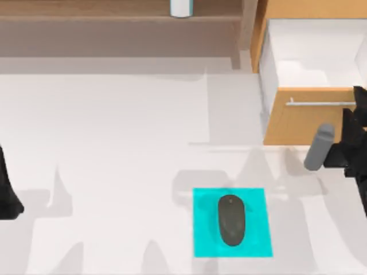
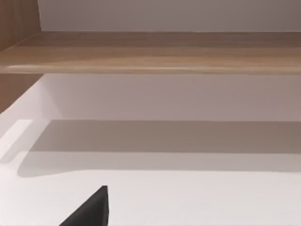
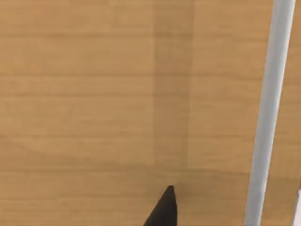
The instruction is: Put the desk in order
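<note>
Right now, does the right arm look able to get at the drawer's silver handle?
Probably yes: the right gripper sits beside the silver handle at the drawer front, with nothing between them in the top view.

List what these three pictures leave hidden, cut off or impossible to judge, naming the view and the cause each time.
- Right pincer, top view: cut by the right edge beside the drawer handle; its opening cannot be judged.
- Left arm, top view: cut by the left edge.
- White cylinder on the shelf, top view: cut by the top edge.
- Drawer inside, top view: partly cut by the right edge.
- Mouse on the mat: underside hidden.
</note>
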`<state>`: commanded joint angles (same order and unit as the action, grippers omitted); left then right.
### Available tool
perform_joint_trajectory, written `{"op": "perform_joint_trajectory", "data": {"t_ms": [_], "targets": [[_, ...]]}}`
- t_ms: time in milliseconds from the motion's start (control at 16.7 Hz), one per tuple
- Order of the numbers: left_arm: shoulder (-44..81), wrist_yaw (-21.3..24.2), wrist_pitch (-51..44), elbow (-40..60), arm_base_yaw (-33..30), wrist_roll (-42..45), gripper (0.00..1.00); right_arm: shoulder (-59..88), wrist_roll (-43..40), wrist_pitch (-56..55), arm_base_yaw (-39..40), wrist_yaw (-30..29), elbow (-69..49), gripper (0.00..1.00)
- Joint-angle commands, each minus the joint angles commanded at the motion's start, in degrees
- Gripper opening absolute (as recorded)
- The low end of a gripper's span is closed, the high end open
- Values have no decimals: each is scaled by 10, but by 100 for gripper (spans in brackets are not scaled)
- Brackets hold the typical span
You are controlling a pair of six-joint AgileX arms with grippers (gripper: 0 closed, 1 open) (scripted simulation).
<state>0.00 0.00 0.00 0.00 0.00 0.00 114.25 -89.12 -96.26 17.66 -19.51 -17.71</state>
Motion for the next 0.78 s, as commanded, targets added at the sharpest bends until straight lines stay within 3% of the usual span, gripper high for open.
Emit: {"op": "perform_joint_trajectory", "data": {"t_ms": [300, 780], "targets": [[0, 0, 0, 0, 0, 0, 100, 0, 0, 0, 0, 0, 0, 2], [0, 0, 0, 0, 0, 0, 100, 0, 0, 0, 0, 0, 0, 0]]}}
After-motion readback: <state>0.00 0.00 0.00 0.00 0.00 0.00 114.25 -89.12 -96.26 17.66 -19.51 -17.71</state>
